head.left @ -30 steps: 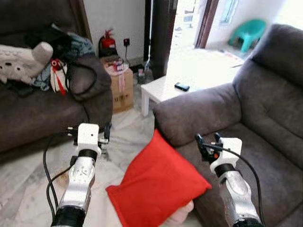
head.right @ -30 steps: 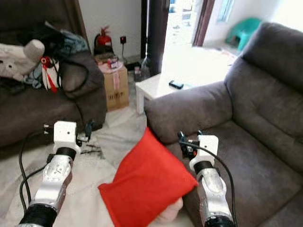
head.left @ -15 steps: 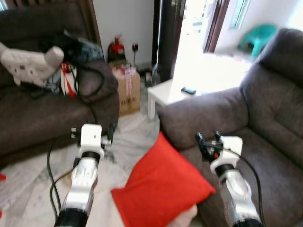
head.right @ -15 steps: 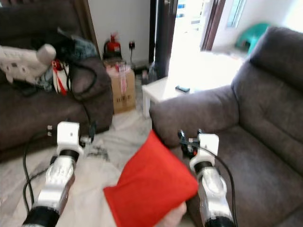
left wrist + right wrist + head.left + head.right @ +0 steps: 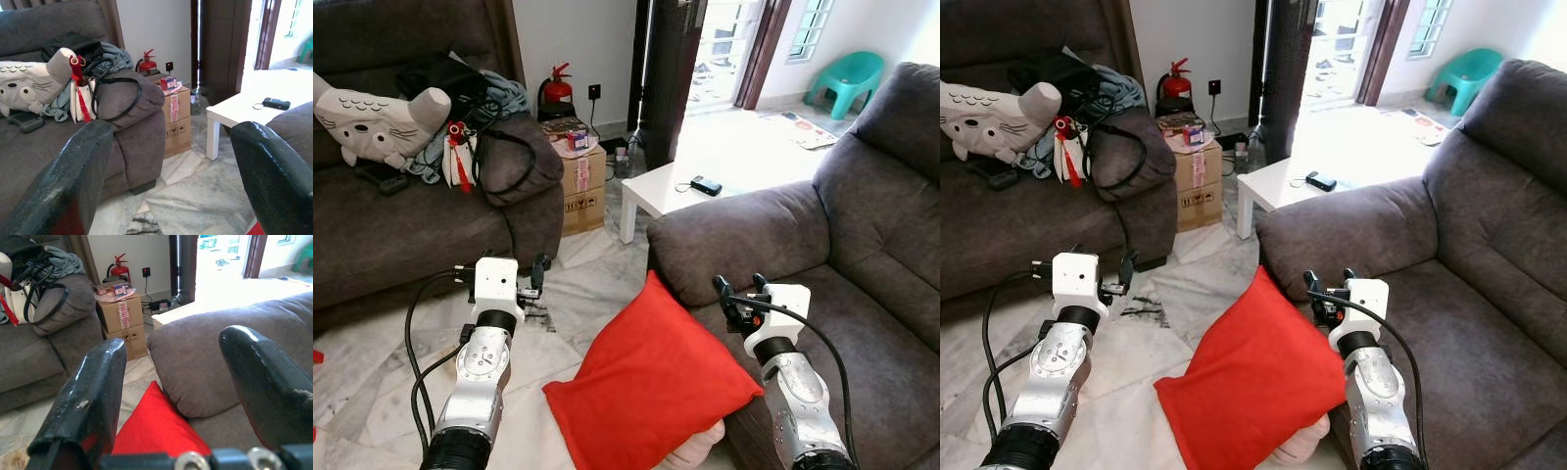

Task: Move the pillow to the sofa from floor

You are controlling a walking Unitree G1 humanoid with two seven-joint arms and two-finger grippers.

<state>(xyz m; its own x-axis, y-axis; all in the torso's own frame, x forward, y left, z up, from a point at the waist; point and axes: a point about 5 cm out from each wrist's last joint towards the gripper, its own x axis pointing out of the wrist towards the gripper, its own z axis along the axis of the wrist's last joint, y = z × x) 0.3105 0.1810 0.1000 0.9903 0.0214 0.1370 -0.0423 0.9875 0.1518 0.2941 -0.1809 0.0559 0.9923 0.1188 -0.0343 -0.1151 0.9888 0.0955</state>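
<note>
A red pillow (image 5: pixel 651 382) stands tilted on the marble floor, one corner up, leaning against the front of the grey sofa (image 5: pixel 871 294) on my right. A pale cushion (image 5: pixel 697 448) peeks out beneath it. My left gripper (image 5: pixel 499 268) hovers left of the pillow, above the floor, open and holding nothing. My right gripper (image 5: pixel 739 285) is open too. It hangs just right of the pillow's top corner, over the sofa seat's front edge. In the right wrist view the pillow (image 5: pixel 151 423) lies below and between the spread fingers (image 5: pixel 93 387).
A dark sofa (image 5: pixel 401 235) on the left holds a plush toy (image 5: pixel 377 113), bags and cables. Behind stand a cardboard box (image 5: pixel 579 186), a fire extinguisher (image 5: pixel 558 88) and a white low table (image 5: pixel 680 186). A teal chair (image 5: pixel 847 73) sits in the sunlit room beyond.
The whole picture has shifted and sharpened as the camera moved. The pillow and both grippers keep their places relative to each other.
</note>
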